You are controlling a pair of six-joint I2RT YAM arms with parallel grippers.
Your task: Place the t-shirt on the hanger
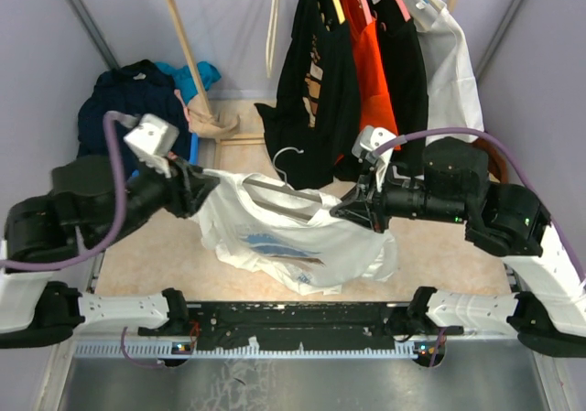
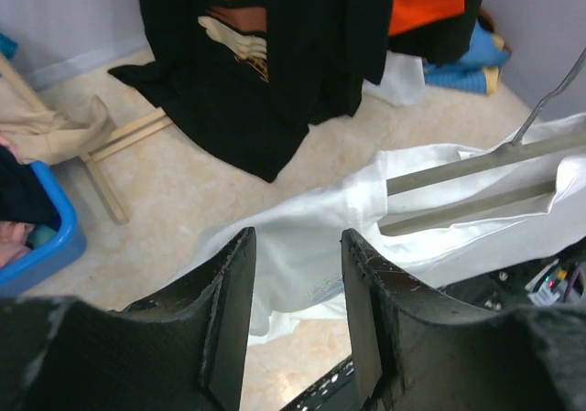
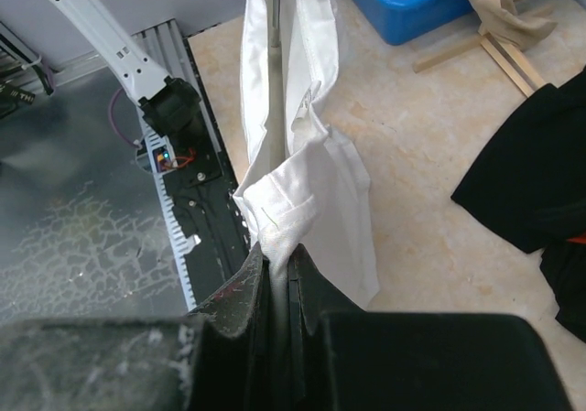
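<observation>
The white t-shirt (image 1: 275, 237) with a blue chest print hangs lifted between my two grippers over the beige floor. The pale grey hanger (image 1: 279, 193) lies inside its neck, and the silver hook (image 1: 286, 159) sticks up. My right gripper (image 1: 352, 211) is shut on a bunched edge of the t-shirt (image 3: 311, 173); the hanger arm (image 3: 272, 81) runs up from the jaws. My left gripper (image 1: 206, 191) is open at the shirt's left side, and the cloth (image 2: 311, 219) shows beyond its fingers (image 2: 233, 292). The hanger bars (image 2: 476, 168) lie to the right.
A wooden rack (image 1: 188, 54) at the back holds black (image 1: 316, 91), orange (image 1: 366, 54) and white (image 1: 449, 63) garments and a bare cream hanger (image 1: 272, 27). A blue bin (image 2: 41, 246) with dark navy clothes (image 1: 128, 109) stands at the left. A black rail (image 1: 293, 319) runs along the near edge.
</observation>
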